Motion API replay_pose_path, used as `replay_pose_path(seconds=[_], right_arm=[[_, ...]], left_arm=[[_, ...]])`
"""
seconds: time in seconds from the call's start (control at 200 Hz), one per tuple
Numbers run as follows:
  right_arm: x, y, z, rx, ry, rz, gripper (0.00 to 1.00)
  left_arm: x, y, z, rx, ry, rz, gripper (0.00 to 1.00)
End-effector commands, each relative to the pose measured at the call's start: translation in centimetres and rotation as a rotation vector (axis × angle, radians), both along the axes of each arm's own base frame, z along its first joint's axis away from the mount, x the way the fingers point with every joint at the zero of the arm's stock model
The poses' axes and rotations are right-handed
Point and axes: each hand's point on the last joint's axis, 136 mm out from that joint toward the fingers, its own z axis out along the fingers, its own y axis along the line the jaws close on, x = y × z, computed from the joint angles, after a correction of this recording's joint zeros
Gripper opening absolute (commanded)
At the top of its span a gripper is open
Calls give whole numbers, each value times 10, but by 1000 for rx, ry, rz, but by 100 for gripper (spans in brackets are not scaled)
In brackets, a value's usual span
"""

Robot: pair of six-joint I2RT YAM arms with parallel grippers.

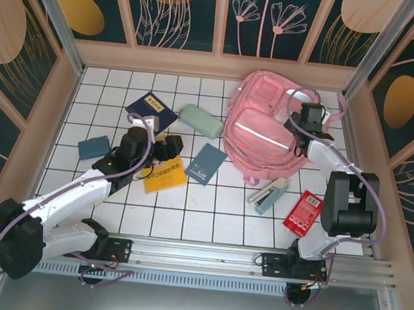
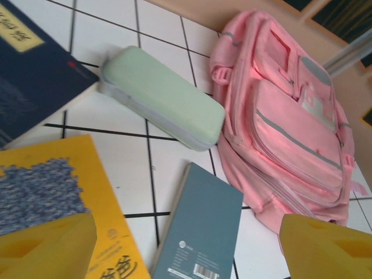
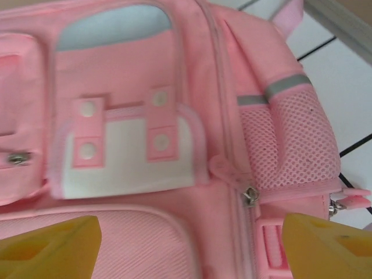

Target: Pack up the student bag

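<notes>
Bag [image 1: 266,124] lies flat at the far right of the tabletop [image 1: 223,213], pocket side up, with a pale stripe across its front. Left of the bag we see a mint case [image 1: 201,121], a navy book [image 1: 151,109] with a yellow label, a teal book [image 1: 206,162] showing a barcode, and a yellow book [image 1: 166,174] whose dark characters are too blurred to read. On the bag's near side lies a red pack [image 1: 303,212], its white print too small to read. Right jaws hang wide open over the bag's upper pockets. Left jaws gape open left of the bag, above the yellow book.
</notes>
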Motion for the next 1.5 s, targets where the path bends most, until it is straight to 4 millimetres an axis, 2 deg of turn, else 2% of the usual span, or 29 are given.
replay_pose_path(seconds=[0.0, 0.22, 0.3, 0.335, 0.37, 0.495, 0.651, 0.681, 0.731, 0.806, 0.891, 1.076, 1.136, 1.191, 1.246, 1.276, 1.321, 1.386, 1.491], right_arm=[[5, 9, -27, 120, 43, 40, 80], [7, 48, -61, 180, 113, 152, 76], [4, 72, -63, 209, 112, 217, 76], [4, 81, -64, 216, 108, 242, 76], [3, 90, -64, 222, 107, 263, 76], [4, 117, -62, 208, 100, 333, 76], [3, 124, -65, 180, 110, 341, 76], [2, 123, -65, 179, 111, 339, 76], [0, 123, -64, 176, 111, 339, 76], [-3, 122, -64, 176, 111, 342, 76], [-7, 120, -63, 169, 109, 342, 76], [-14, 117, -60, 161, 105, 341, 76], [-15, 118, -59, 168, 101, 346, 76], [-15, 122, -57, 180, 95, 359, 76], [-16, 127, -56, 188, 92, 376, 76], [-16, 131, -56, 189, 90, 385, 76], [-17, 136, -56, 191, 91, 397, 76], [-18, 147, -57, 194, 96, 420, 76], [-20, 164, -58, 195, 96, 453, 77]], left_arm=[[7, -21, 9, 42, -36, -29, 83], [6, -69, -12, 79, 29, -109, 82], [4, -87, -21, 73, 52, -138, 83], [4, -94, -24, 69, 64, -142, 89], [4, -100, -29, 67, 80, -147, 91], [7, -119, -50, 47, 144, -149, 91], [21, -133, -68, 32, 189, -117, 88], [23, -131, -74, 46, 198, -95, 86], [35, -137, -78, 59, 202, -69, 82], [49, -139, -83, 86, 204, -17, 80], [66, -137, -87, 134, 193, 49, 64], [95, -127, -107, 211, 242, 142, 60], [96, -123, -117, 228, 267, 155, 56], [94, -120, -123, 243, 277, 163, 45], [92, -115, -126, 249, 283, 181, 40], [91, -112, -127, 253, 284, 186, 28], [89, -108, -127, 258, 280, 196, 19], [87, -98, -125, 273, 271, 227, 1], [82, -78, -118, 310, 245, 279, 0]])
